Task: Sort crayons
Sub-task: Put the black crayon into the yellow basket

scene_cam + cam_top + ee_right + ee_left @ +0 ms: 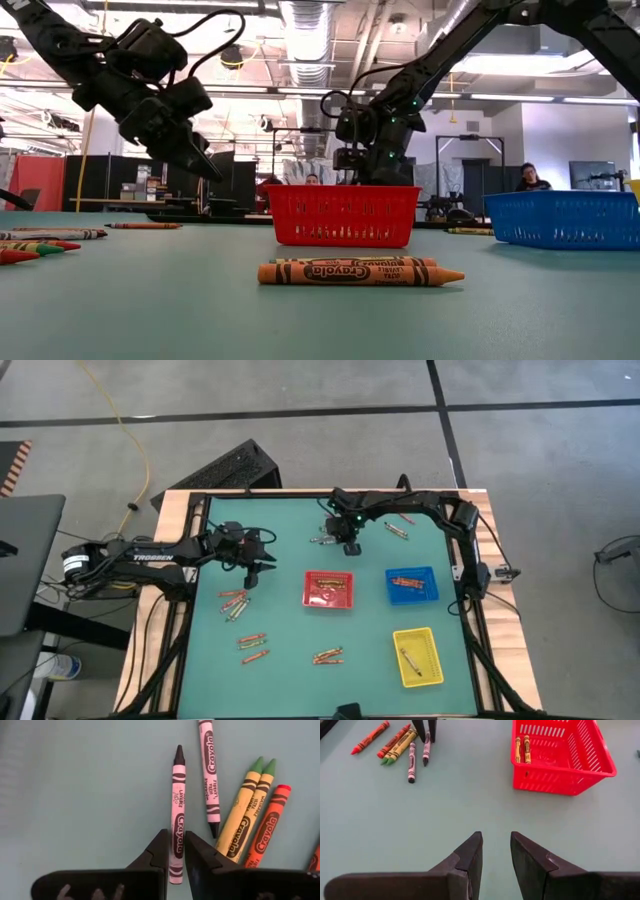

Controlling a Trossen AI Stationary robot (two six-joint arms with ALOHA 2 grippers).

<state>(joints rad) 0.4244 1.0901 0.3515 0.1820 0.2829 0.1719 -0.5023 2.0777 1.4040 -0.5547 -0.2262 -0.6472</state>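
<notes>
Crayons lie on the green table in loose groups. My right gripper (350,546) is low over the far group, pointing steeply down. Its fingers, a narrow gap apart, stand on either side of a black crayon in a pale wrapper (178,795). Beside it lie another black crayon (209,770), two green ones (247,810) and a red-orange one (267,827). My left gripper (496,845) hovers open above bare table at the left (258,567), with nothing between its fingers. The red tray (330,589), the blue tray (412,584) and the yellow tray (418,657) each hold crayons. My right gripper comes from above with one fingertip (161,847) on each long side of the black crayon, near its blunt end (178,827). The fingers stand across the crayon, which lies flat on the table. Whether they touch it I cannot tell.
More crayons lie at the near left (234,603), (252,648), at the near middle (327,655) and at the far right (400,525). One orange crayon (360,272) lies close in the low view. Bare table lies between the left gripper and the red tray.
</notes>
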